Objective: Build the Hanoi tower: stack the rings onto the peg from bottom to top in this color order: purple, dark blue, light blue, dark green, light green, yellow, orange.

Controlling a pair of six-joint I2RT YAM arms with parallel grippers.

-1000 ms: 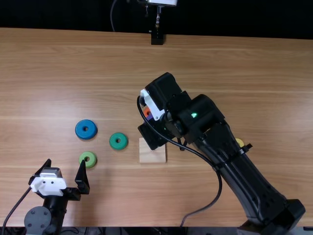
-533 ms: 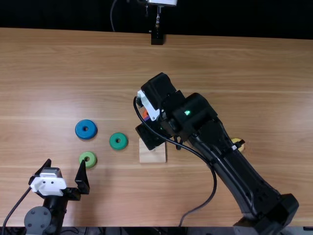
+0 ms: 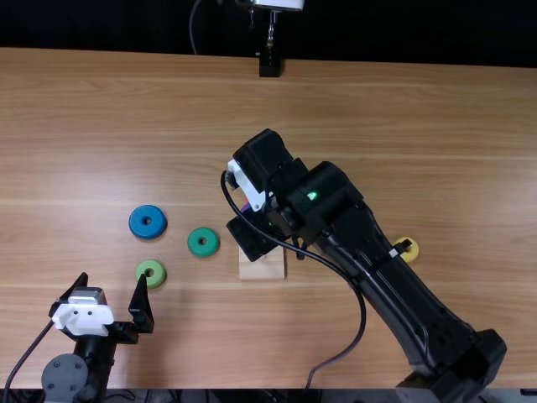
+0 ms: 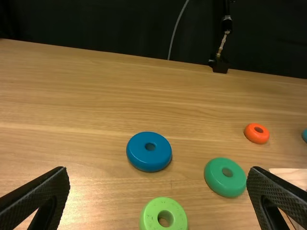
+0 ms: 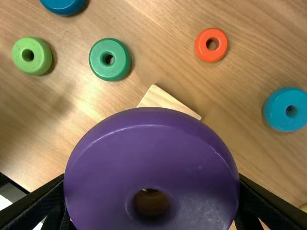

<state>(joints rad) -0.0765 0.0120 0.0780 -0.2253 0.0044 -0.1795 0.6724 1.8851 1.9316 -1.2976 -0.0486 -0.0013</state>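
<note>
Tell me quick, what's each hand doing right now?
Left hand: open, holding nothing.
Right hand: closed on the purple ring.

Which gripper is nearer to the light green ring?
Left. The left gripper is open, one fingertip close beside the light green ring in the top view; the right gripper is farther off, holding the purple ring near the wooden base.

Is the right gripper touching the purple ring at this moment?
Touching: the right wrist view shows the right gripper holding the purple ring between its fingers.
</note>
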